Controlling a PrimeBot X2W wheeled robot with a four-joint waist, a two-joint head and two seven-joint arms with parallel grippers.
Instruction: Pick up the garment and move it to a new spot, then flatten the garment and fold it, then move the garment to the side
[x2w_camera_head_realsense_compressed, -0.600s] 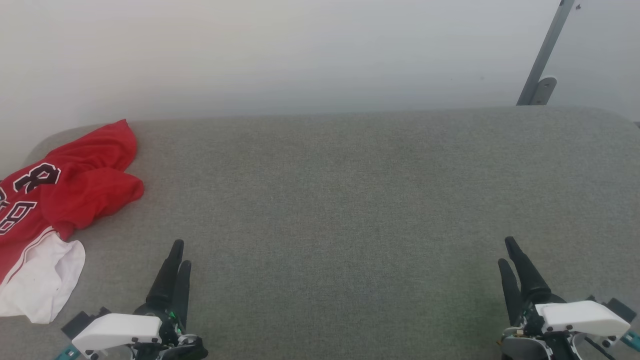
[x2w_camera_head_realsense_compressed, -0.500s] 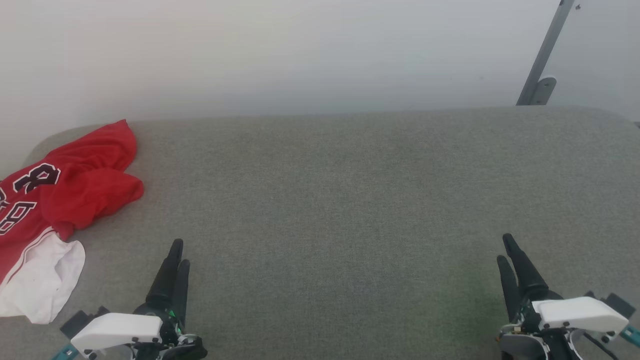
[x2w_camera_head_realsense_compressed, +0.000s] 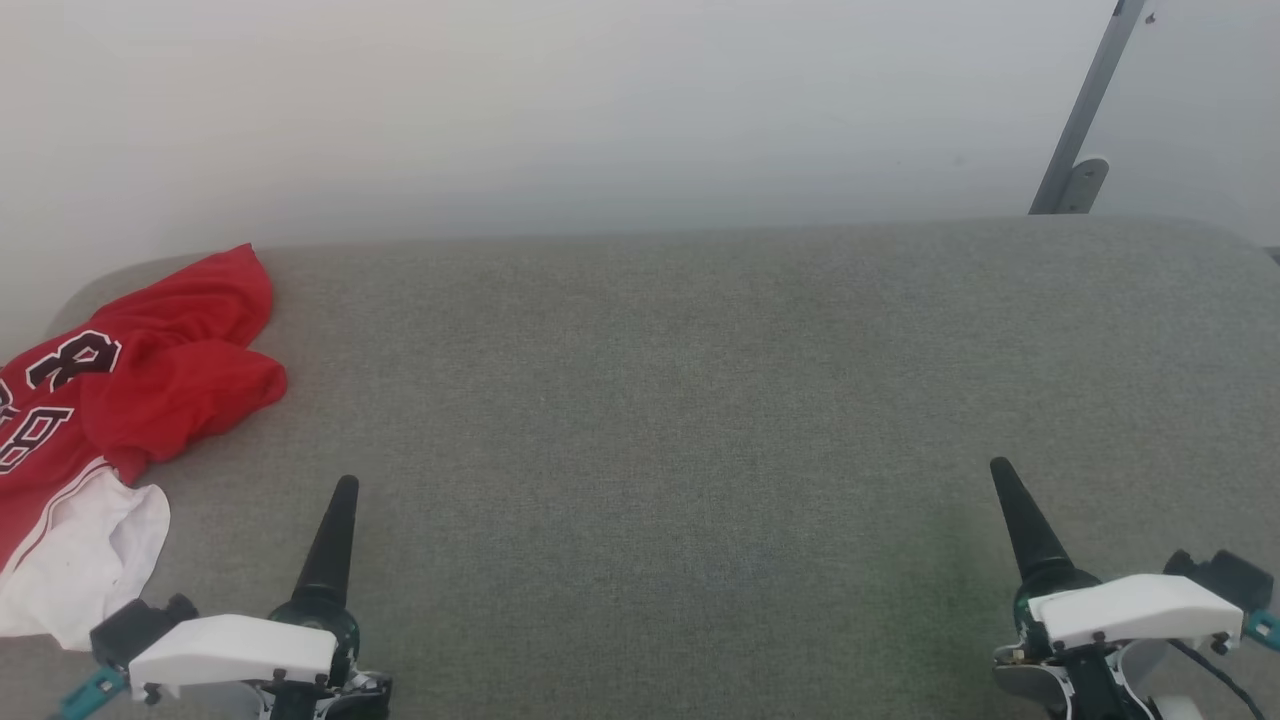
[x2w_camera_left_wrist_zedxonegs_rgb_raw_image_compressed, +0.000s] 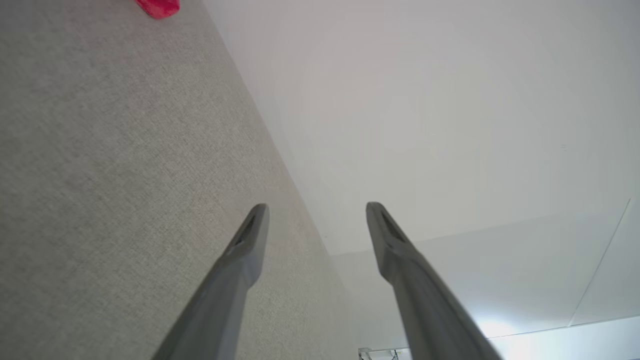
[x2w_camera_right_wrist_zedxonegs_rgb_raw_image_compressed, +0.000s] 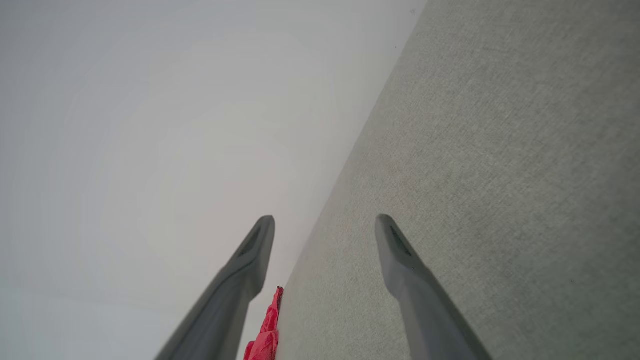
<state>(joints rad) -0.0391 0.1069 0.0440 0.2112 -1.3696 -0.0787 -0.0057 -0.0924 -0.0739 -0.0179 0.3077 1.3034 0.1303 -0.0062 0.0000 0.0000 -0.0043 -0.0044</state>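
Since the garment (x2w_camera_head_realsense_compressed: 130, 400) lies crumpled at the left end of the grey fabric-covered top (x2w_camera_head_realsense_compressed: 700, 400), up against its far left corner and trailing toward the near edge, I judge the first step, the pick-up, is not yet begun. A white sleeve (x2w_camera_head_realsense_compressed: 80, 560) spills out at its nearer end. Neither claw touches it. The left gripper (x2w_camera_head_realsense_compressed: 344, 487) sits by the near edge, close to the sleeve but apart from it. The right gripper (x2w_camera_head_realsense_compressed: 998, 470) is well away, near the right end. Both are empty. In the left wrist view the fingers (x2w_camera_left_wrist_zedxonegs_rgb_raw_image_compressed: 245, 250) stand clearly apart with nothing between them, and the right wrist view shows the same gap.

I think the next move calls for swinging my left arm over to the heap. I would probably turn at the waist first so I can see the whole shirt. Then I'd pinch a raised red fold rather than the flat cloth and carry it toward the bare middle of the top.

What I can't make out is this: the shirt's left part is cut off by the head view, so its full extent is unknown. The black lettering is folded and only partly readable, and I can't pick out a collar. From the head each claw appears edge-on as a single finger. Each wrist view catches only a red scrap (x2w_camera_left_wrist_zedxonegs_rgb_raw_image_compressed: 159, 7) by the pale wall (x2w_camera_head_realsense_compressed: 600, 100).
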